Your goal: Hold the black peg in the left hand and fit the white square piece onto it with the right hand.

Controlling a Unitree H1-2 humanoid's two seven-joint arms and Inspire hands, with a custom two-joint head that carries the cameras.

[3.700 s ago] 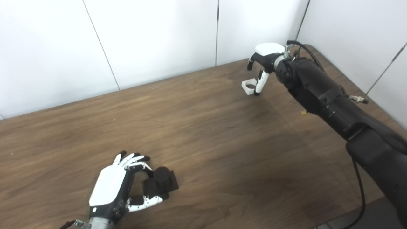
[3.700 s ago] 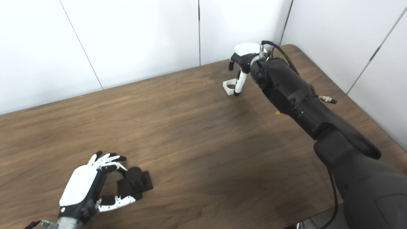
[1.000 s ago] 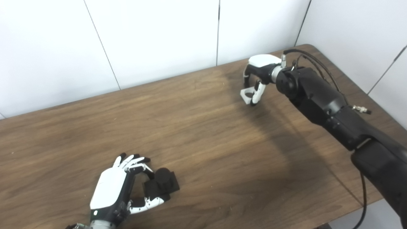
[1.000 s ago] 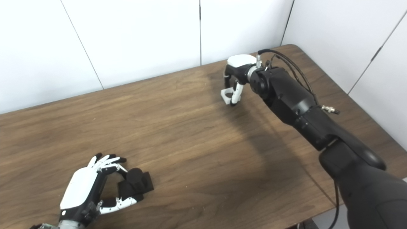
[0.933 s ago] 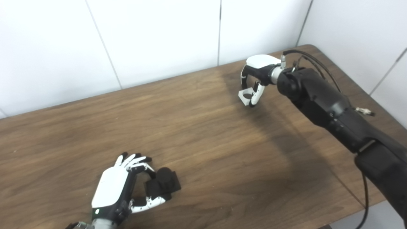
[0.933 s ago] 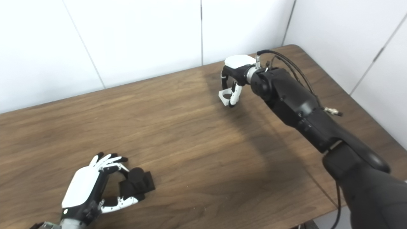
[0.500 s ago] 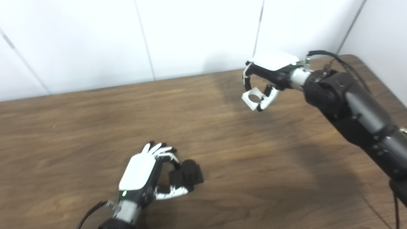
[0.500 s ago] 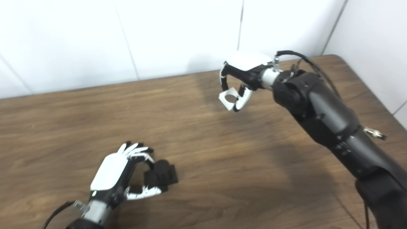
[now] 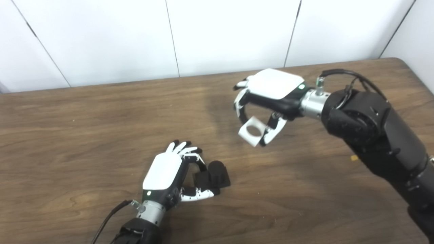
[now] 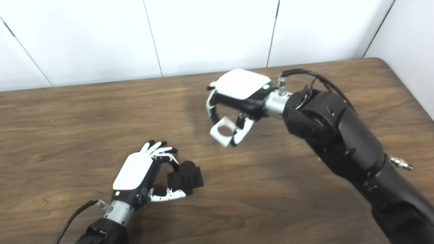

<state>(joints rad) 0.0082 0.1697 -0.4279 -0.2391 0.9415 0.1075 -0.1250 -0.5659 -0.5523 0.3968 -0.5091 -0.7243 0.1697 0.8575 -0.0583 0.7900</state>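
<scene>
Both eye views show right robot hand [image 9: 268, 98] grasping white square piece [image 9: 251, 131], left robot hand [image 9: 169, 173] grasping black peg [image 9: 214, 173].

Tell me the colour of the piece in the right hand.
White piece, clearest in the left eye view.

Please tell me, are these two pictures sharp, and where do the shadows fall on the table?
Left eye view: mostly sharp, slightly soft on the right hand; a broad soft shadow lies on the table under and behind the white square piece. Right eye view: similar sharpness; the black peg shows little surface detail in the left hand; no strong glare.
</scene>
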